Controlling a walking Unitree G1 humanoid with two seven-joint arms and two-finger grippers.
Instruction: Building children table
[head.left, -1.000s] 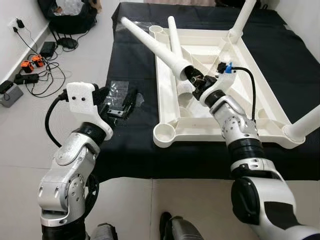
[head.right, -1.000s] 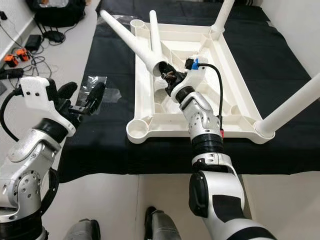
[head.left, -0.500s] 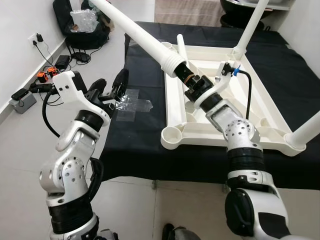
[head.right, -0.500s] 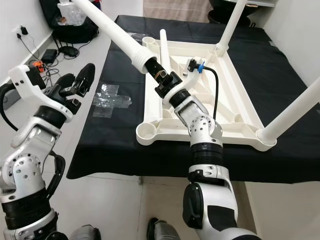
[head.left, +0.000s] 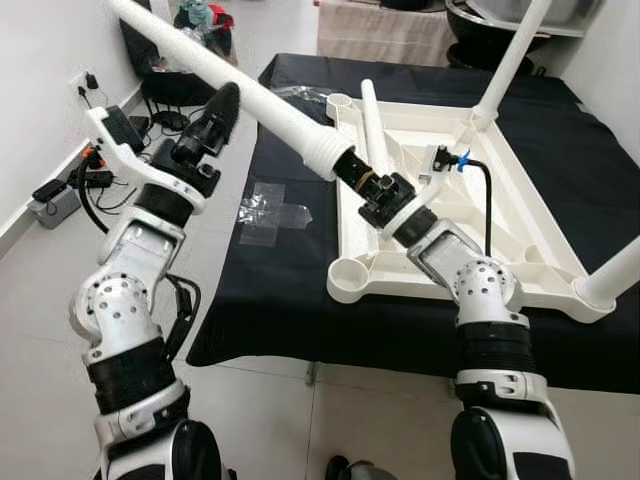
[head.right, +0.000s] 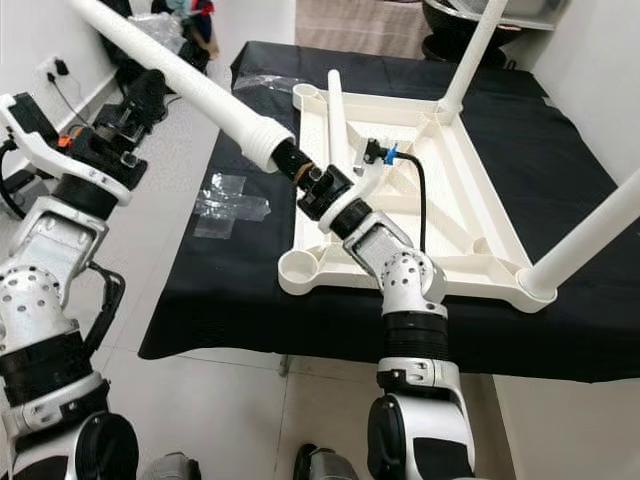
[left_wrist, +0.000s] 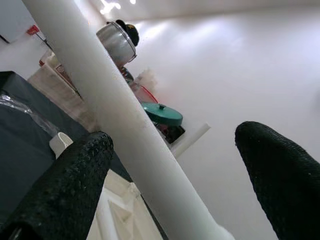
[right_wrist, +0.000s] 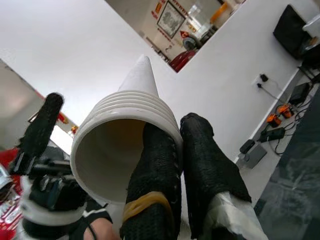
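1. white plastic table top lies upside down on a black cloth that covers a low surface; its underside ribs face up.
2. two legs are seated already, by the look of it: one stands at the far corner, one at the near right corner. a third leg lies loose inside the frame, near the far left corner.
3. the near left corner socket is open and unfilled. the far left socket appears unfilled too.
4. right gripper holds the fourth leg by its ribbed open end. the right wrist view shows one black finger inside the tube mouth and the other outside, pinching the wall between them. the leg points up and away to the robot's left, off the table.
5. left gripper is raised beside the leg's shaft; in the left wrist view its two fingers are spread, the leg running between them, not clearly gripped.
6. judgement: roughly half done. two legs remain to be seated; the held one must be swung round and its ribbed end set into a socket.
7. clear plastic bags lie on the cloth, left of the table top.
8. no readable writing or brand; framed wall pictures in the right wrist view are too small to read.
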